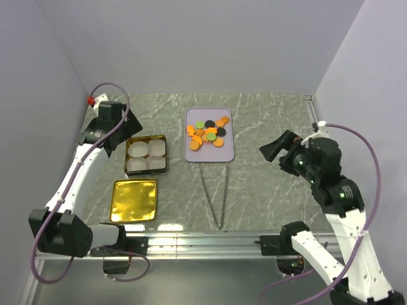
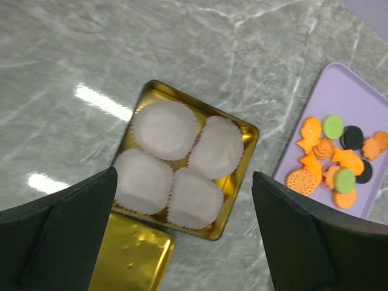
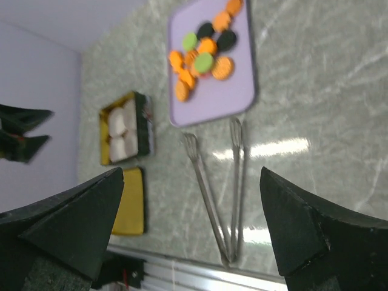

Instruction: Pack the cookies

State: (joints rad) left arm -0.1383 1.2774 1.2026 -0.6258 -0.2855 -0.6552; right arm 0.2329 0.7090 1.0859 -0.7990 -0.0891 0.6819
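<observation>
The cookies (image 1: 208, 132) lie in a loose heap of orange, black and lime green pieces on a lavender tray (image 1: 208, 154) at the middle back of the table. They also show in the left wrist view as cookies (image 2: 335, 160) and in the right wrist view as cookies (image 3: 203, 51). My left gripper (image 1: 127, 125) hangs open above the gold tin (image 1: 145, 137), with nothing between its fingers (image 2: 79, 224). My right gripper (image 1: 275, 147) is raised at the right, open and empty, looking down at the tongs (image 3: 233, 200).
The gold tin (image 2: 245, 131) holds several white paper cups (image 2: 163, 127). Its gold lid (image 1: 134, 201) lies flat just in front of it. Metal tongs (image 1: 215, 194) lie in a V between the tray and the aluminium rail (image 1: 203, 241) at the near edge. Walls close in left, right and back.
</observation>
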